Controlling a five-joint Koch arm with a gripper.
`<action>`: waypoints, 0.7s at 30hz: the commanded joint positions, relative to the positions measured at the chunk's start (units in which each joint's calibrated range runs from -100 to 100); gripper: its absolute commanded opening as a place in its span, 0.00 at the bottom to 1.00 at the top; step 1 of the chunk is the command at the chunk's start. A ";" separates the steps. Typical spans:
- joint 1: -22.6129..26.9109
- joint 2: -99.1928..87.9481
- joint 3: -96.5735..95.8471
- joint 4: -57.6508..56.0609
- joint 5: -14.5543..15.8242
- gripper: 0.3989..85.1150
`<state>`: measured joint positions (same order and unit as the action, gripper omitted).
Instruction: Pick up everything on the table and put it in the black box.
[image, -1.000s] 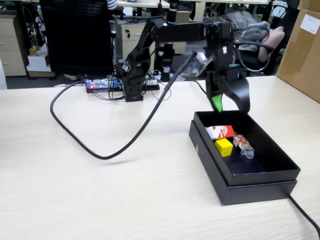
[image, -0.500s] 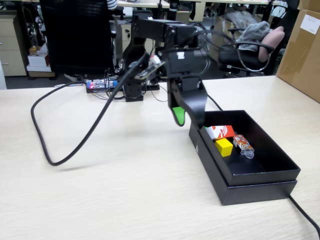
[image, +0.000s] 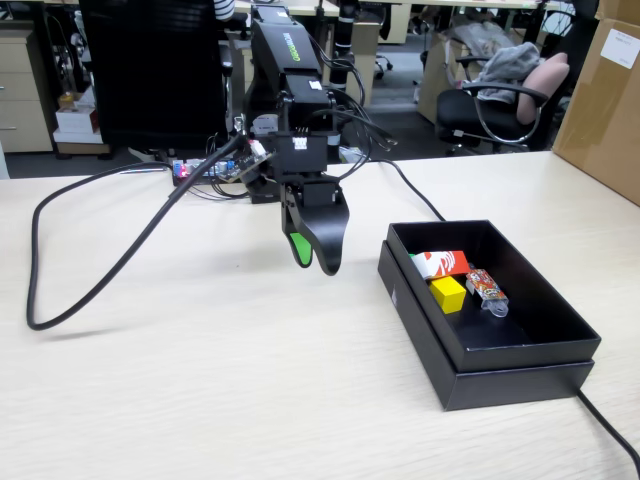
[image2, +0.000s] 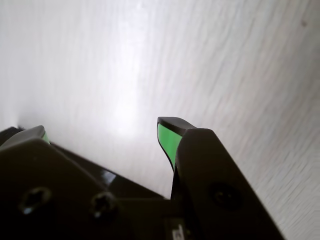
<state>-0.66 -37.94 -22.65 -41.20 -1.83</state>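
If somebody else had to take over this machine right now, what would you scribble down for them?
Pincer: open and empty, hanging above bare table, left of the black box in the fixed view.
In the box: red block, yellow cube, a green piece and a small wrapped item.
Done: those pieces are boxed.
Left: nothing loose shows on the table.

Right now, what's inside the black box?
In the fixed view the black box holds the red block, the yellow cube and a small wrapped item. A green piece partly shows beside the red block; the near wall hides some of the floor.
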 joint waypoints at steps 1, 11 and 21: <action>0.24 -9.17 -4.19 7.46 -0.24 0.51; 0.73 -19.95 -21.96 18.52 -0.54 0.52; 0.93 -30.05 -43.53 37.96 -1.12 0.52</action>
<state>0.27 -64.41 -65.94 -8.72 -2.61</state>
